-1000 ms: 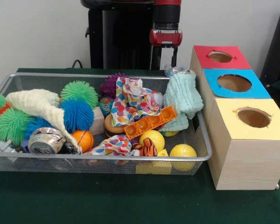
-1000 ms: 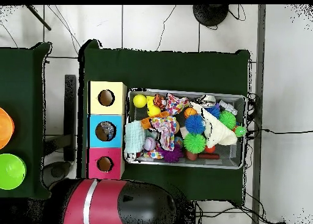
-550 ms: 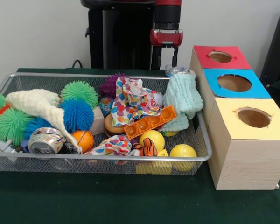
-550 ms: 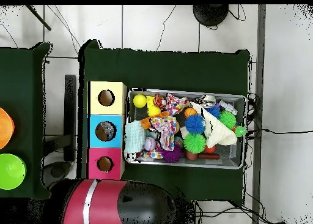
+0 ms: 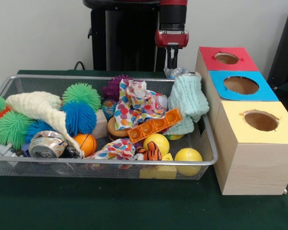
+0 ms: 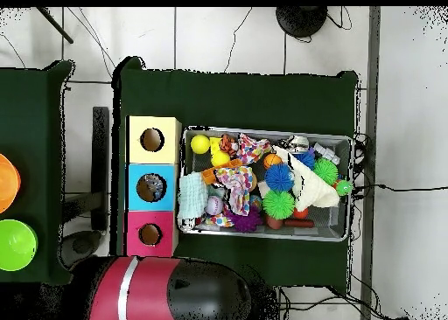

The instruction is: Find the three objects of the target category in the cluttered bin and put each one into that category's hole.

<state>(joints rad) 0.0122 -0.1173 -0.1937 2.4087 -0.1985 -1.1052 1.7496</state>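
Observation:
A wire mesh bin [image 5: 110, 162] holds a jumble: green [image 5: 81, 93], blue [image 5: 80, 117] and purple [image 5: 113, 86] spiky balls, two yellow balls [image 5: 156, 142], an orange ball [image 5: 86, 143], a baseball [image 5: 161, 101], a can [image 5: 47, 145], an orange bubble tray [image 5: 153, 125], a mint towel [image 5: 187, 98], a polka-dot cloth [image 5: 137, 105] and a cream knit cloth [image 5: 38, 108]. Beside the bin stand three boxes with holes, topped red [image 5: 211, 60], blue [image 5: 218, 79] and yellow [image 5: 240, 129]. My gripper [image 5: 171, 60] hangs shut and empty just behind the bin's far right corner.
In the overhead view the bin [image 6: 262, 131] lies right of the yellow [image 6: 166, 128], blue [image 6: 136, 187] and red [image 6: 136, 238] boxes, and something grey shows inside the blue hole. A green disc [image 6: 16, 245] and an orange one [image 6: 7, 181] sit on the left table. Cables cross the floor.
The gripper's fingers, spread apart earlier, now stand together. The gripper has not shifted. Nothing in the bin has moved.

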